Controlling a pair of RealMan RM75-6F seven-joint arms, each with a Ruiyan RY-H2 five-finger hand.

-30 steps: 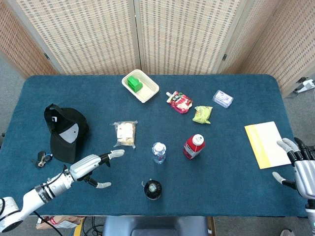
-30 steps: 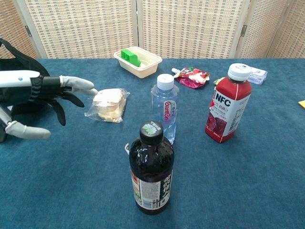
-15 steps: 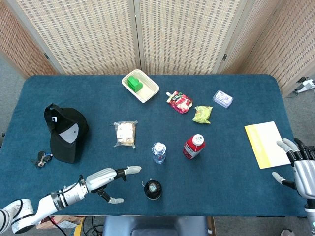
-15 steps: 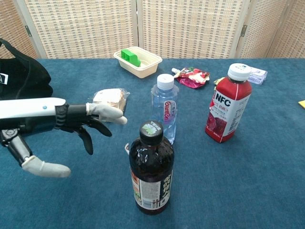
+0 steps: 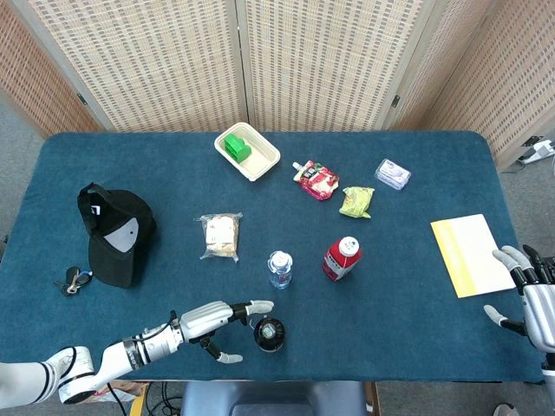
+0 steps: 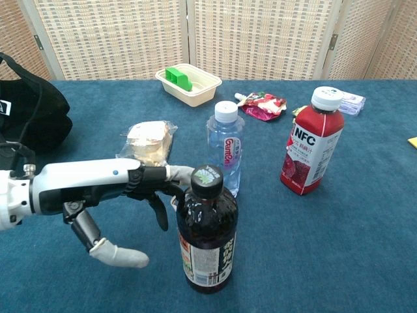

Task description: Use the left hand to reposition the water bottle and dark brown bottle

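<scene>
Dark brown bottle (green-patterned cap)

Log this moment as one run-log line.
left hand: open, fingers spread beside dark brown bottle, not gripping | water bottle: upright, untouched | right hand: open at table edge

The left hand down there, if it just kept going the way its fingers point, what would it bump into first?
Most likely the dark brown bottle. The left hand is open, and its fingers reach toward the bottle's neck; whether they already touch it is unclear. The water bottle stands farther back.

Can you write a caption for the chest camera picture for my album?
Left hand reaching around the dark brown bottle, water bottle standing just behind.
</scene>
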